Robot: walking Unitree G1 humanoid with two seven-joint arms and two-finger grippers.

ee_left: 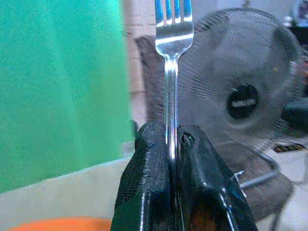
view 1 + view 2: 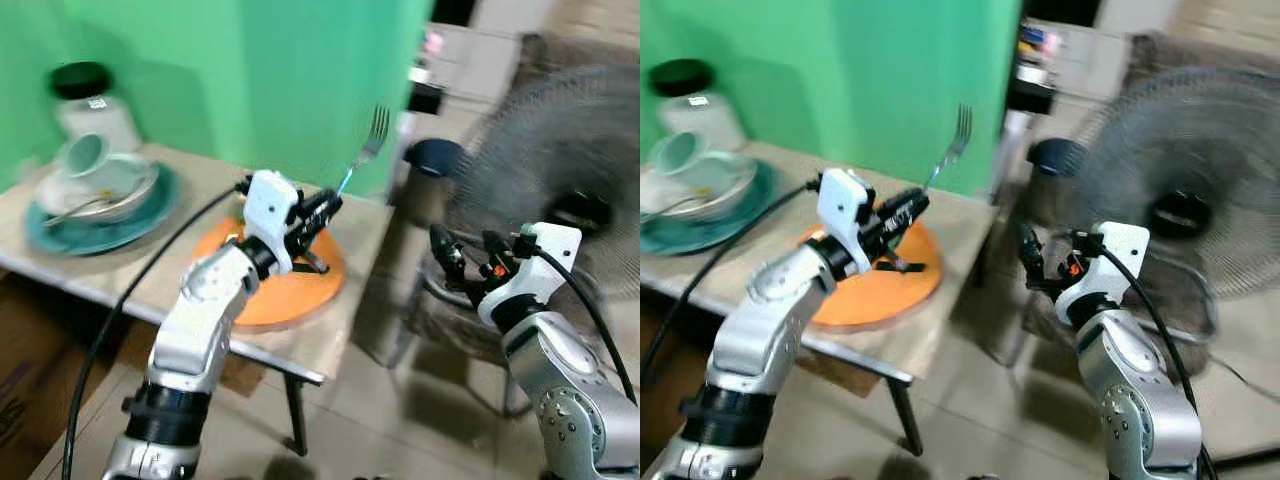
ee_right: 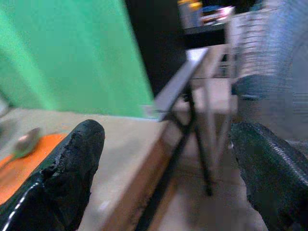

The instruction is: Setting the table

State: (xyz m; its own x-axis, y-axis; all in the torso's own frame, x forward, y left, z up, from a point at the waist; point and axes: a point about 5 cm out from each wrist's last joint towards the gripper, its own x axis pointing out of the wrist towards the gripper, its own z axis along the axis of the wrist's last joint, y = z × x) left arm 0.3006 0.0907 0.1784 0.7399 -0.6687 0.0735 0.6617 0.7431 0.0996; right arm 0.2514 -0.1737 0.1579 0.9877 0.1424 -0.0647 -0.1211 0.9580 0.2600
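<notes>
My left gripper (image 2: 330, 203) is shut on a silver fork (image 2: 368, 143), which it holds tines up above the orange plate (image 2: 283, 290) on the beige table (image 2: 335, 335). In the left wrist view the fork's handle (image 1: 171, 91) runs straight up from between the two black fingers (image 1: 144, 178). A spoon (image 3: 24, 142) lies on the orange plate. My right gripper (image 2: 462, 252) is open and holds nothing, off the table's right end, over the floor in front of the fan. At the table's far left a teal plate (image 2: 95, 230) carries a white bowl, a cup (image 2: 85, 155) and a utensil.
A large grey floor fan (image 2: 560, 170) stands close on the right. A jar with a black lid (image 2: 88, 100) sits behind the stacked dishes. A green wall (image 2: 270, 70) backs the table. A dark stool (image 2: 430, 160) stands past the table's right edge.
</notes>
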